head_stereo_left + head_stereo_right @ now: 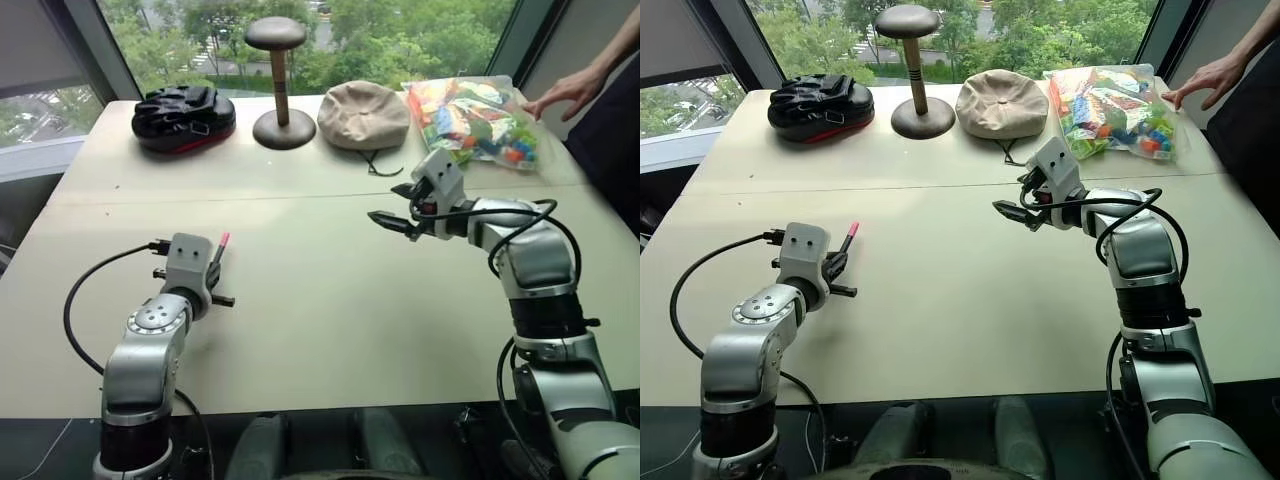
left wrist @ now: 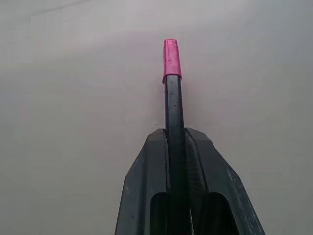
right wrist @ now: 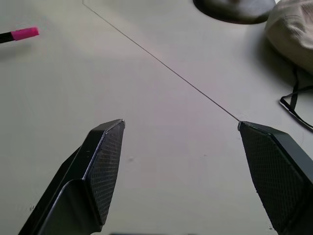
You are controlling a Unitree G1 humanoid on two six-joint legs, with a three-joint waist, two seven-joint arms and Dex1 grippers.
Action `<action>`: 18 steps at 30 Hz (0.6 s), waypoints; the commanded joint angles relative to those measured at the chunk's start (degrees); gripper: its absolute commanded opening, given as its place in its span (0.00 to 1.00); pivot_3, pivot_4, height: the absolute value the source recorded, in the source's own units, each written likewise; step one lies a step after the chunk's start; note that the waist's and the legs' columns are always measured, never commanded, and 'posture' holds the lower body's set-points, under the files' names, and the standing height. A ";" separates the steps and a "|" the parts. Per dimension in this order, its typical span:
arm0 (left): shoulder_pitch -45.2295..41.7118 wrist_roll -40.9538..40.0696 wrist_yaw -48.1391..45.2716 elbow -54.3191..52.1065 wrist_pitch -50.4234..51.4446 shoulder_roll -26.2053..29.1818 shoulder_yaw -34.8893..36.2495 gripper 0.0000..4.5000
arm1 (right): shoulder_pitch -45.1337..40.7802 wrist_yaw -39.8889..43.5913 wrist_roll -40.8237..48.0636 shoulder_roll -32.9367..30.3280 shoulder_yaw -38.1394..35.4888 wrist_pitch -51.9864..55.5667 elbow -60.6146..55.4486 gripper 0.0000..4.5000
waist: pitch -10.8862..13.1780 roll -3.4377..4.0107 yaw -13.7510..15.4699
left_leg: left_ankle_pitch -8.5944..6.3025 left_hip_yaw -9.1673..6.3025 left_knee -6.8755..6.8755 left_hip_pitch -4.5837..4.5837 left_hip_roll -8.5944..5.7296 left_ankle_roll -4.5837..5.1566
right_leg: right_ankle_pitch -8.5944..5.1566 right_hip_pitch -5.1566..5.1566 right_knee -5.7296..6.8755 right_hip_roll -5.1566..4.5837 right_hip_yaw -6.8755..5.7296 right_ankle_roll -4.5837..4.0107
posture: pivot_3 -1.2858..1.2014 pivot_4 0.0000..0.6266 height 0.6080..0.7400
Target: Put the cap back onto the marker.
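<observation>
On the left, the left claw (image 2: 176, 147) is pressed together on the marker (image 2: 174, 117), whose pink-red cap (image 2: 171, 61) sits on its far end above the pale worktop (image 1: 320, 330). Along the back edge stand a black helmet (image 1: 184, 117), a wooden stand (image 1: 279, 85), a beige hat (image 1: 363, 113) and a clear bag (image 1: 470, 118) of multicoloured pieces. The right claw (image 3: 181, 161) hangs spread and empty. A person's hand (image 1: 566, 92), cut off, touches the worktop by the windows.

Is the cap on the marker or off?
On: the pink cap sits on the end of the black marker clamped in the left gripper.
</observation>
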 commanded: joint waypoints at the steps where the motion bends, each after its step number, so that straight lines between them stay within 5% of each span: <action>1: 0.90 -0.51 0.89 1.10 -7.96 0.03 1.78 0.00 | -0.50 -0.95 0.94 -0.30 -0.60 -2.06 0.18 0.85 | 0.00 -0.01 0.68 | 0.02 0.02 0.00 0.01 0.00 0.00 | 0.03 0.01 -0.02 0.00 0.00 -0.04 | 0.52 0.24 1.00; 3: 0.80 -1.30 0.72 1.91 -11.04 0.00 2.63 0.00 | -0.49 -1.18 1.05 -0.40 -0.43 -2.64 0.77 0.85 | -0.03 -0.05 0.94 | 0.12 0.01 0.00 0.00 0.00 0.01 | 0.07 0.04 -0.05 0.00 -0.01 -0.11 | 0.52 0.24 1.00; 4: 0.80 -1.54 0.45 2.26 -12.41 0.39 2.77 0.22 | -0.44 -1.32 1.03 -0.45 -0.36 -2.95 1.07 0.86 | -0.04 -0.07 0.93 | 0.15 0.01 0.00 0.00 -0.01 0.03 | 0.08 0.05 -0.05 -0.01 -0.02 -0.13 | 0.52 0.24 1.00; 11: 0.70 -4.06 -0.63 3.99 -19.25 0.55 3.30 0.96 | 1.14 -2.10 1.25 -0.85 -0.47 -4.73 2.22 0.86 | -0.05 -0.08 0.73 | 0.16 0.02 -0.12 -0.01 0.00 0.02 | 0.09 0.00 -0.08 -0.01 -0.03 -0.14 | 0.52 0.24 1.00; 18: -3.79 -15.28 -10.24 5.43 -24.64 3.44 7.17 0.99 | 5.37 1.62 8.36 -2.78 -5.42 -4.11 -2.22 0.86 | -0.04 -0.08 0.91 | 0.16 0.02 -0.09 -0.04 0.00 0.03 | 0.09 0.02 -0.09 -0.01 -0.05 -0.14 | 0.52 0.24 1.00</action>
